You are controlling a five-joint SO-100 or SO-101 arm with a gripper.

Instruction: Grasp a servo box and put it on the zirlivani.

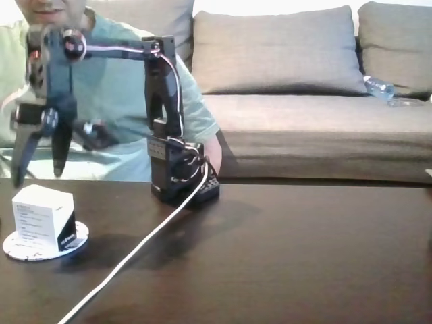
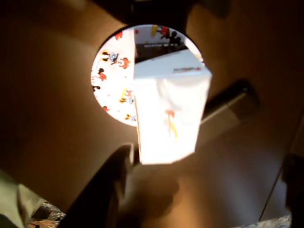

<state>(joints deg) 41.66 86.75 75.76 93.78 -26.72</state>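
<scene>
Servo box [image 1: 42,217] sits on the zirlivani [image 1: 13,244], overhanging its rim in the wrist view. Gripper [image 1: 37,172] hangs just above the box, jaws spread, empty. Risk: one finger tip is close to the box's top edge, so a sideways retreat could clip it and knock it off the disc.

Dark table [image 1: 304,256]; zirlivani [image 1: 17,248]; arm base [image 1: 179,182]; cable [image 1: 135,253]

A black jointed arm [image 1: 160,101] on a black base, trailing a white cable [image 1: 135,250].
</scene>
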